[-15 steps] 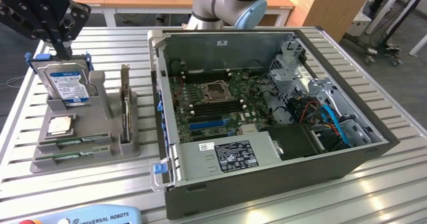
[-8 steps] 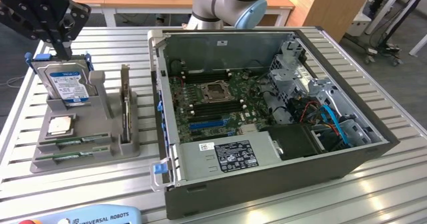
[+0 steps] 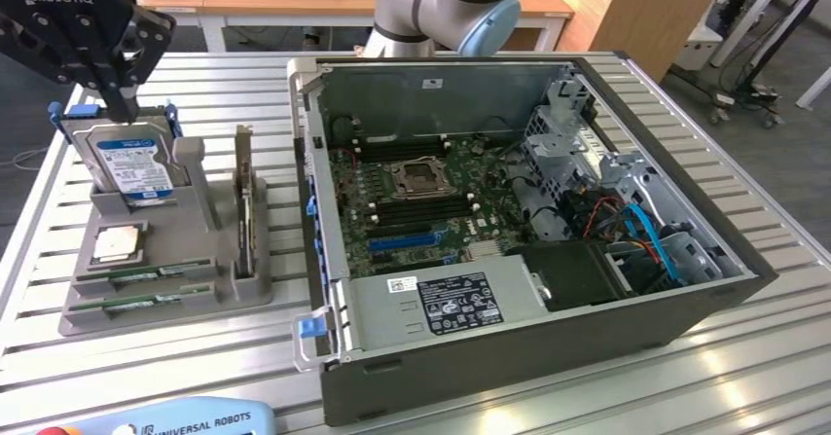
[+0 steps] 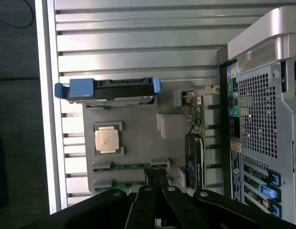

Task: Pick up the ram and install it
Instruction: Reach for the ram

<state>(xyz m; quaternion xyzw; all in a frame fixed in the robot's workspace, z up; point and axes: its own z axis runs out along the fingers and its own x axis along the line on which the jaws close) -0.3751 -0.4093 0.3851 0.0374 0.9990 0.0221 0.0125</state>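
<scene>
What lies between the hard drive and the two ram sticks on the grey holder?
The silver processor chip lies between the hard drive and the ram sticks, in a recess of the holder; the exterior view shows it.

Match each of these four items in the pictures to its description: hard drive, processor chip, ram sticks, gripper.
Column 1:
1. hard drive
2. processor chip
3. ram sticks
4. gripper

Column 2:
A. green, lying side by side in narrow slots
B. jaws shut
C. standing on edge, blue label
D. square, lying flat in a recess

Pairs: 1-C, 2-D, 3-A, 4-B
</scene>
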